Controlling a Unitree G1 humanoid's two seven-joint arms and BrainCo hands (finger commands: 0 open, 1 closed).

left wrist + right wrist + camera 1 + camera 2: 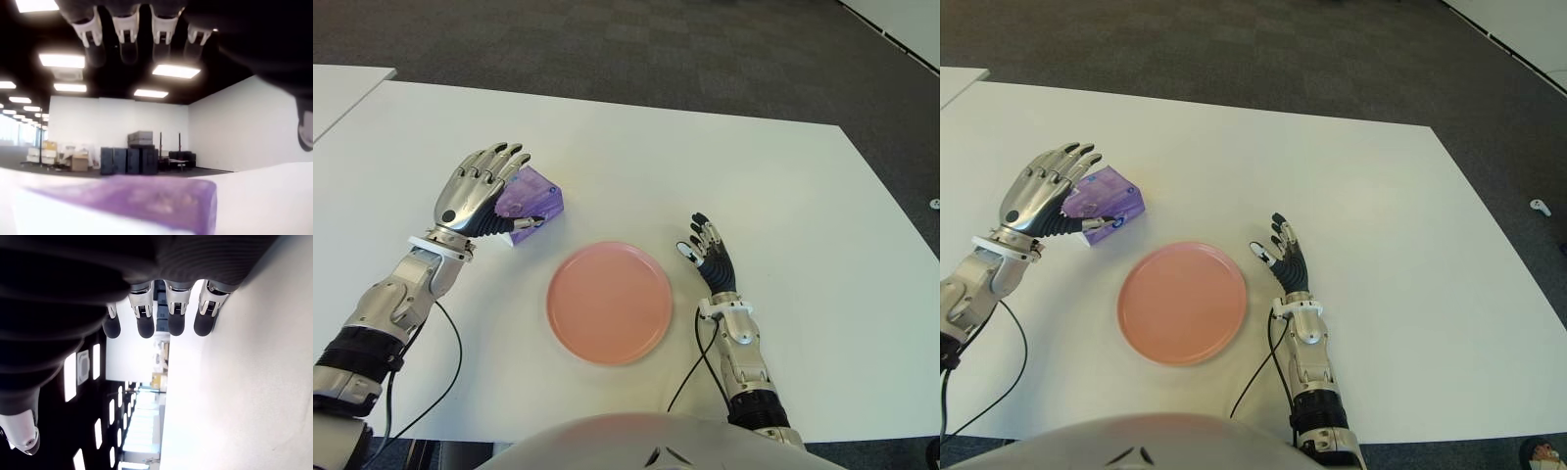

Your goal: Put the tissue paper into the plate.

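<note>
Your left hand is at the purple tissue pack, which sits on the white table on the hand's thumb side. The four fingers stretch over the pack's top, spread and not curled down, and the thumb reaches along the pack's near side. In the left wrist view the fingertips hang above the pack with a clear gap of room showing between them, so the hand is open and nothing is clasped. Whether the thumb tip actually touches the pack, you cannot tell from these views.

The pack lies just beyond the pink plate, off its rim and toward your left side, close to it but apart. A white edge of the pack shows below the thumb.

Your right hand shows just to the right of the plate, palm side turned in toward it, fingers straight and fanned, pointing away from you. In the right wrist view its fingertips extend freely beside the table with nothing between them and the thumb; that hand is open and holds nothing.

A black cable runs from the right wrist back along the table toward you, and another loops beside your left forearm.
</note>
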